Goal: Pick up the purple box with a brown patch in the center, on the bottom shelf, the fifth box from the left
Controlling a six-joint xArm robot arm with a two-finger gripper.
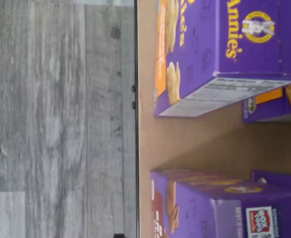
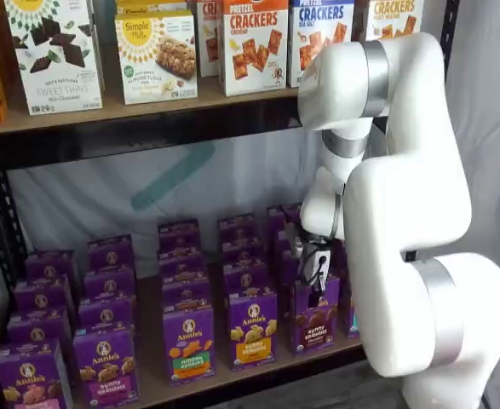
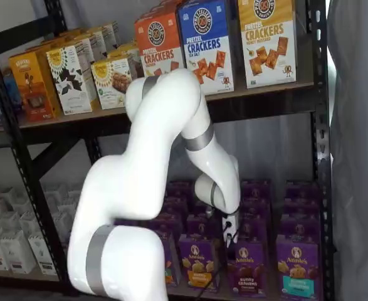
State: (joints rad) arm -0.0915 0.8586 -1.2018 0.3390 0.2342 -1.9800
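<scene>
- Black rack, grey floor below; purple Annie's cartons fill the bottom shelf (image 2: 232, 381).
- Purple box (image 2: 314, 317) stands at the front edge.
- Pincer (image 2: 315, 274) hangs just above it, fingers apart.

White arm reaching down to the purple cartons on the bottom shelf (image 3: 259, 295).

The arm (image 3: 146, 188) bends from the lower left up past the upper board, then down; its gripper (image 3: 229, 231) hangs just above the purple box (image 3: 245, 269), fingers too small to read. An orange-label carton (image 3: 198, 262) stands left of it, a teal-label carton (image 3: 295, 266) right. Cracker boxes (image 3: 202, 41) line the upper shelf.
</scene>
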